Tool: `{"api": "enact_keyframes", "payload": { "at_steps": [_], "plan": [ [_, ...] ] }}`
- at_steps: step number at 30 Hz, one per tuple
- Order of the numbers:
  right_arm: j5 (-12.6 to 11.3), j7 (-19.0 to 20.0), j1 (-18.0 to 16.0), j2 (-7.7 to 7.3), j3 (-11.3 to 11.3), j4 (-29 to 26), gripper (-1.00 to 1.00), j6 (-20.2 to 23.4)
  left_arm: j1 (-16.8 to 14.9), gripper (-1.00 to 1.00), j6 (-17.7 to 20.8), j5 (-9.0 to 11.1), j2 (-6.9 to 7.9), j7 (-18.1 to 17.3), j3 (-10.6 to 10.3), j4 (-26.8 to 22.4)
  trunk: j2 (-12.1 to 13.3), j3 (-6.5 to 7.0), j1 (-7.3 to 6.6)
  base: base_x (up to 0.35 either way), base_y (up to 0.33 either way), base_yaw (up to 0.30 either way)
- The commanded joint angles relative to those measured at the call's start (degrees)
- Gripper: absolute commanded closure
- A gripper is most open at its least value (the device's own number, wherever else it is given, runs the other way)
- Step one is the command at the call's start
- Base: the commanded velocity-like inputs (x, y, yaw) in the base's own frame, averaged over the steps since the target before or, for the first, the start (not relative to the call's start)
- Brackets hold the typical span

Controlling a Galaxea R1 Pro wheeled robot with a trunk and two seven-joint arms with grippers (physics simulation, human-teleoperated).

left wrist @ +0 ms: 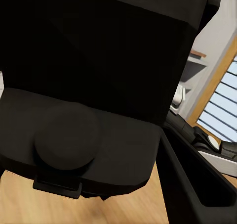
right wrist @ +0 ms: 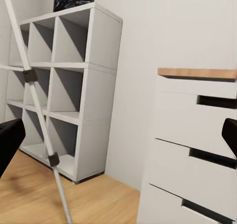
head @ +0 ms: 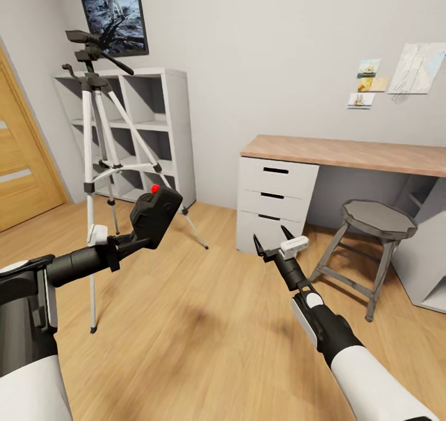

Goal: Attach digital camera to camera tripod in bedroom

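Observation:
My left gripper (head: pixel 137 236) is shut on the black digital camera (head: pixel 155 213), its red dot on top, held at about mid-height of the tripod's legs. Up close in the left wrist view the camera (left wrist: pixel 98 85) shows its stubby lens. The camera tripod (head: pixel 102 136) stands on the wood floor just behind and left of the camera, silver legs spread, dark head with pan handle (head: pixel 93 46) well above the camera. One of its legs (right wrist: pixel 37 105) crosses the right wrist view. My right gripper (head: pixel 272 243) stands open and empty over the floor, facing the drawers.
A white cube shelf (head: pixel 152 130) stands behind the tripod under the astronaut poster (head: pixel 114 9). An oak door (head: pixel 21 161) is at left. A desk with white drawers (head: pixel 275 198) and a grey stool (head: pixel 375 241) stand at right.

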Motion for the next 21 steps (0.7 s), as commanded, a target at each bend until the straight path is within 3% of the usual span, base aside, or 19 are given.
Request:
{"api": "enact_keyframes", "payload": {
  "at_steps": [1,21],
  "plan": [
    [-0.37,0.19,-0.04,-0.05,0.17,0.03,-1.00,-0.13,-0.05,1.00,0.41,-0.60,-0.03,-0.61,0.07,-0.05,0.00,0.18,-0.04,0.000,0.000,0.000],
    [-0.37,0.19,-0.04,-0.05,0.15,0.11,-1.00,-0.11,-0.05,1.00,0.41,-0.60,-0.05,-0.61,0.07,-0.05,0.26,4.61,-0.55,0.000,0.000,0.000]
  ]
}}
